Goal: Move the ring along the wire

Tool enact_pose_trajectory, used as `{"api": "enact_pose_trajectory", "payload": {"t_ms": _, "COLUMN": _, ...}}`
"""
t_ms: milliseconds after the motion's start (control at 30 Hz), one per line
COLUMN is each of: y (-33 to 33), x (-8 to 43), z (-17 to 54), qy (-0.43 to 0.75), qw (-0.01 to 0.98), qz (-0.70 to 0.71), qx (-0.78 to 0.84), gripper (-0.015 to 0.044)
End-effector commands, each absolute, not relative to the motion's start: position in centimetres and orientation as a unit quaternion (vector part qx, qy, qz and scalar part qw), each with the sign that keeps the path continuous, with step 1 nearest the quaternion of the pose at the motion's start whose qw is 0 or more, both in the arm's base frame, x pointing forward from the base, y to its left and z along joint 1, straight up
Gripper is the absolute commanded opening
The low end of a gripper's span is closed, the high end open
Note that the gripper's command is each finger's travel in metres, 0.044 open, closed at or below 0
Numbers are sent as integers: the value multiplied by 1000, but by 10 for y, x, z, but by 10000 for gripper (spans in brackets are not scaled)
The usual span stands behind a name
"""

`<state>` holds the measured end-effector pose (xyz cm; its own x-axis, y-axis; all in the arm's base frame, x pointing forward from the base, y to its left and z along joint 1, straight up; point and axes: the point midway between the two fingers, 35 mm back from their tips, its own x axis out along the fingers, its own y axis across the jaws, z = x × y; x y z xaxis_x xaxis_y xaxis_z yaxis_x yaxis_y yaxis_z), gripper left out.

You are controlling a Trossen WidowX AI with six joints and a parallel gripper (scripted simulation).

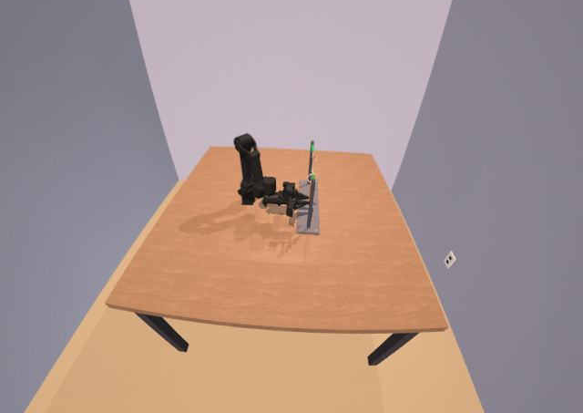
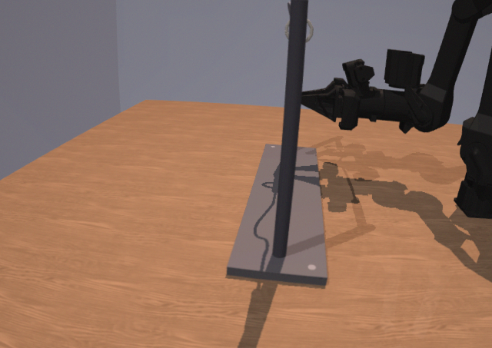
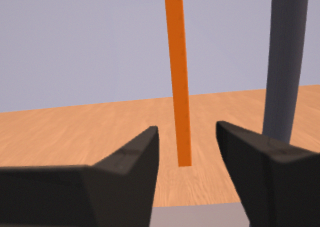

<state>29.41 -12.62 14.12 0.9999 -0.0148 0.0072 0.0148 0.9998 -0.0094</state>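
My fingers (image 1: 309, 200) (image 2: 301, 97) parted, clutching nothing; straddling line of handle (image 1: 310, 192) (image 3: 179, 77), probably to centre grip before closing. In wrist view, flat-sided orange bar drops from twelve o'clock, smooth round dark post (image 1: 311, 212) (image 2: 291, 98) (image 3: 287, 52) at two. Pale thin ring (image 1: 308, 178) (image 2: 312, 31) high, at green wire beside near post. Fingers level, low, likely sparing wire. Matte grey base (image 1: 303, 228) (image 2: 304, 233) (image 3: 200, 215) toward six.
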Motion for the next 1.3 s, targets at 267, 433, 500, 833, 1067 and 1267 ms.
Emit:
{"api": "enact_pose_trajectory", "payload": {"t_ms": 267, "y": -126, "x": 315, "z": 143, "qy": -7, "qw": 1000, "qz": -9, "qx": -5, "gripper": 160}}
{"api": "enact_pose_trajectory", "payload": {"t_ms": 433, "y": -125, "x": 323, "z": 142, "qy": -7, "qw": 1000, "qz": -9, "qx": -5, "gripper": 160}}
{"api": "enact_pose_trajectory", "payload": {"t_ms": 500, "y": -124, "x": 326, "z": 142, "qy": -7, "qw": 1000, "qz": -9, "qx": -5, "gripper": 160}}
{"api": "enact_pose_trajectory", "payload": {"t_ms": 833, "y": -124, "x": 326, "z": 142, "qy": -7, "qw": 1000, "qz": -9, "qx": -5, "gripper": 160}}
{"api": "enact_pose_trajectory", "payload": {"t_ms": 1067, "y": -124, "x": 326, "z": 142, "qy": -7, "qw": 1000, "qz": -9, "qx": -5, "gripper": 160}}
{"api": "enact_pose_trajectory", "payload": {"t_ms": 1267, "y": -124, "x": 326, "z": 142, "qy": -7, "qw": 1000, "qz": -9, "qx": -5, "gripper": 160}}
